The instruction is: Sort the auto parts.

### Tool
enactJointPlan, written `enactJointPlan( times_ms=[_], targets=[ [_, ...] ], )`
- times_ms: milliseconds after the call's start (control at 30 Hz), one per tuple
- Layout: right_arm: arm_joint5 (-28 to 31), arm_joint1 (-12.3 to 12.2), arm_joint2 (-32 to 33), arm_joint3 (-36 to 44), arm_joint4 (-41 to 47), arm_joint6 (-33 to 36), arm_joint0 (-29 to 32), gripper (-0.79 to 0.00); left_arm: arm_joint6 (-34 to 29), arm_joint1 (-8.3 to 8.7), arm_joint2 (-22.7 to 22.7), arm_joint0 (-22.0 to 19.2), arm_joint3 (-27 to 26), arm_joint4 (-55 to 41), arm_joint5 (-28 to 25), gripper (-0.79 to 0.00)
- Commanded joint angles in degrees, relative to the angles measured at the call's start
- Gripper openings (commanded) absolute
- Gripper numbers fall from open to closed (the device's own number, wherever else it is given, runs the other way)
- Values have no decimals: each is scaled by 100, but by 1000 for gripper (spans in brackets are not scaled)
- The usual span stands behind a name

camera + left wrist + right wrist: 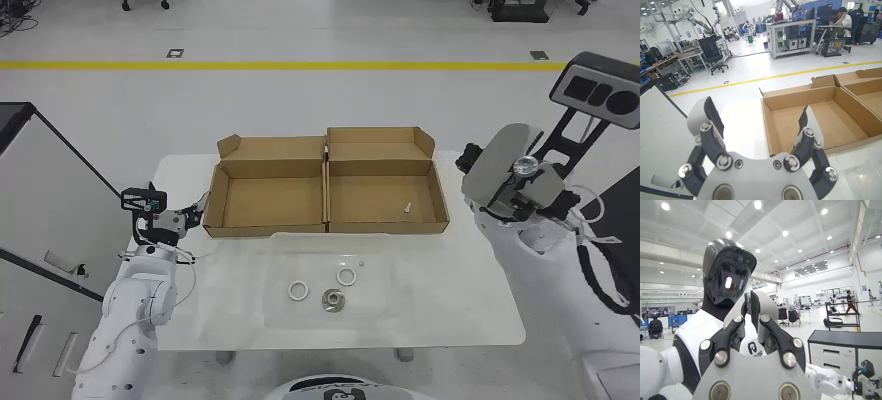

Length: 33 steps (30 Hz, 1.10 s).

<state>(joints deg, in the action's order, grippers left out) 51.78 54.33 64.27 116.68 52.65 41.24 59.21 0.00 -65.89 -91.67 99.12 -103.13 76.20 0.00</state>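
The top view is showing a white table point(470, 300) carrying two open cardboard boxes, standing side by side along its far part and touching along a shared wall. The left box point(268, 200) is lying bare inside, while the right box point(385, 197) is holding one small pale part point(408, 209) near its front right corner. In front of the boxes, on what looks like a shallow clear tray point(300, 236), three loose parts are sitting close together. There is a white ring point(298, 291), a second white ring point(347, 275), and one metal flanged part point(332, 300) lying between and just in front of them. In the left wrist view, the left gripper point(757, 106) is hovering with its two fingers spread wide and nothing between them, just beside the left box's outer wall at the table's left edge. In the right wrist view, the right gripper point(749, 298) is pointing upward with its fingers pinching one small threaded metal piece point(748, 295) at their tips. The top view is placing this gripper raised off the table's right edge, level with the right box.
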Motion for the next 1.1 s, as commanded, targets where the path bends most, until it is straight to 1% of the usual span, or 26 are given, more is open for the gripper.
enactJointPlan(
  times_ms=[0, 567, 633, 733, 767, 933, 1067],
  targets=[
    [0, 1, 0, -1, 8, 3, 0, -785, 0, 0, 0, 0, 0, 0, 0, 0],
    [0, 1, 0, -1, 8, 3, 0, -785, 0, 0, 0, 0, 0, 0, 0, 0],
    [-144, 3, 48, 9, -112, -42, 28, -785, 0, 0, 0, 0, 0, 0, 0, 0],
    [-337, -10, 285, -71, -419, 29, 112, -785, 0, 0, 0, 0, 0, 0, 0, 0],
    [-430, -29, 406, -150, -630, 169, 141, -785, 0, 0, 0, 0, 0, 0, 0, 0],
    [-722, -116, 1036, -387, -948, 496, 540, -785, 0, 0, 0, 0, 0, 0, 0, 0],
    [-1250, -244, 1793, -607, -1488, 1102, 838, -785, 0, 0, 0, 0, 0, 0, 0, 0]
  ],
)
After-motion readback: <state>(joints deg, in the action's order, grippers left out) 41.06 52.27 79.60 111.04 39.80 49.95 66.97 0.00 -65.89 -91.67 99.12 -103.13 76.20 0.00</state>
